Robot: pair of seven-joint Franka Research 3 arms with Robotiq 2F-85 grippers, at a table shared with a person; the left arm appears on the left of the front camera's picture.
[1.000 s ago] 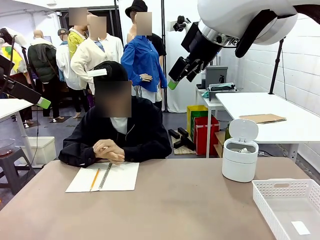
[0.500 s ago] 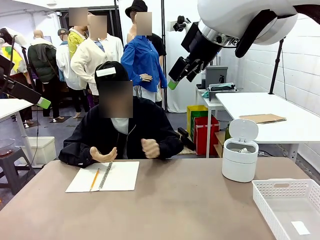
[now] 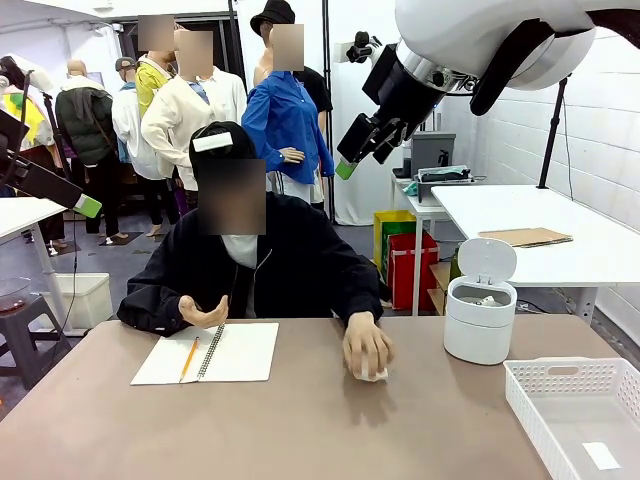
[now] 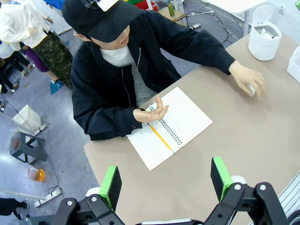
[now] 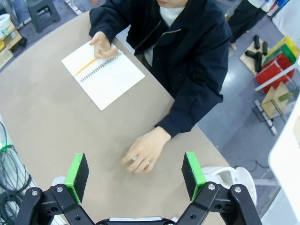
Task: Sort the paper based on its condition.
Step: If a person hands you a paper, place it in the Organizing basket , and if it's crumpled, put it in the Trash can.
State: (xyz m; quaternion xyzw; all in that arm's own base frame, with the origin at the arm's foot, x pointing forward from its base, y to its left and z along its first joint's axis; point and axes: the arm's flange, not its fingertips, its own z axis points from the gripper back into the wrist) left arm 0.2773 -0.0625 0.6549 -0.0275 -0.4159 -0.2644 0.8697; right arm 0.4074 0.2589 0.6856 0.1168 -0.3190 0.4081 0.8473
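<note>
**While Both Grippers Are Hanging Open, the Paper Is Lying Under a Hand**

As I am looking down along the right gripper [image 5: 134, 161], I am finding its jaws spread wide and gripping nothing, with the green pads [image 5: 77, 174] standing high over the table [image 5: 42, 122]. Between those pads, but far below them, the person's hand [image 5: 143, 152] is resting cupped on the tabletop. From the front, I am seeing the paper [image 3: 372, 374], a small white wad, peeking out from under that hand's fingers; it is touching the table and is well apart from either set of jaws.

The left gripper [image 4: 165, 180] is likewise hanging released and empty above the near edge of the table. In its view the covered wad is lying off toward the upper right, far from the jaws.

Moving outward, I am noting the person's other hand [image 3: 205, 312] held palm up over the far edge of an open spiral notebook [image 3: 240, 352], where a pencil [image 3: 189, 358] is lying. Beyond the wad, a white bin [image 3: 479, 325] is standing with its lid raised, and a white basket [image 3: 575, 405] is sitting at the table's corner.
</note>
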